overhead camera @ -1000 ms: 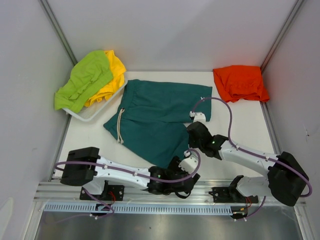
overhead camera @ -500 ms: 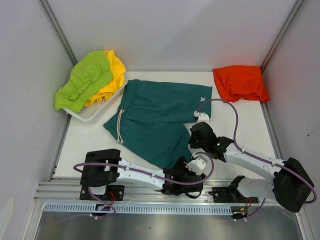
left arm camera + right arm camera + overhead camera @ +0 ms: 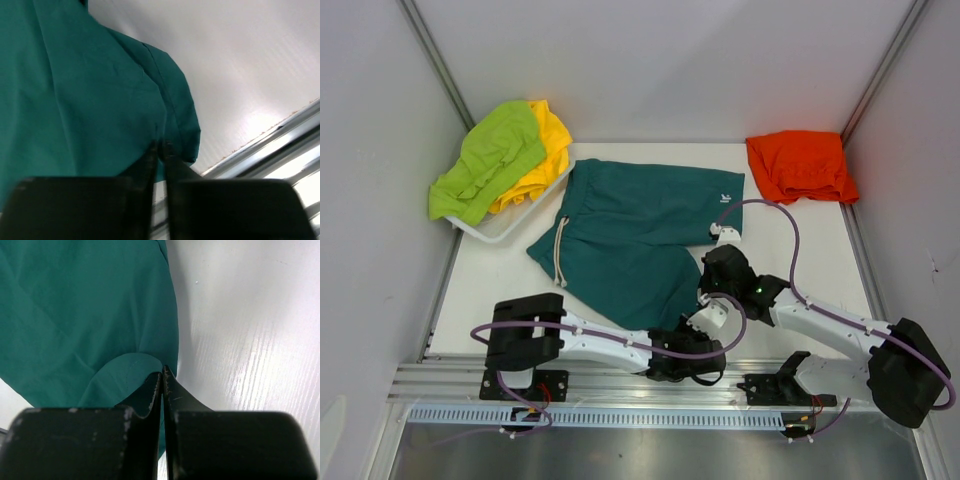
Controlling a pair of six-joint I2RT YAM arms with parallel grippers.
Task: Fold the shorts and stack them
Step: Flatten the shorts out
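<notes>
The teal green shorts (image 3: 640, 225) lie spread flat mid-table, waistband and white drawstring to the left. My left gripper (image 3: 703, 322) sits low at their near right hem. In the left wrist view its fingers (image 3: 161, 146) are pinched together on the teal hem (image 3: 175, 120). My right gripper (image 3: 704, 292) is just beyond, at the same leg's right edge. The right wrist view shows it shut (image 3: 163, 371) on a raised fold of teal cloth (image 3: 130, 370). Folded orange shorts (image 3: 802, 165) rest at the far right.
Lime green shorts (image 3: 485, 160) and yellow shorts (image 3: 542, 150) are heaped in a white tray (image 3: 510, 228) at the far left. A metal rail (image 3: 620, 385) runs along the near table edge, close to the left gripper. Grey walls close in both sides.
The left arm has moved slightly forward and down to the shorts' near hem, and its jaws have gone from wide open to pinched on the cloth. The right gripper shifted slightly and stayed shut.
</notes>
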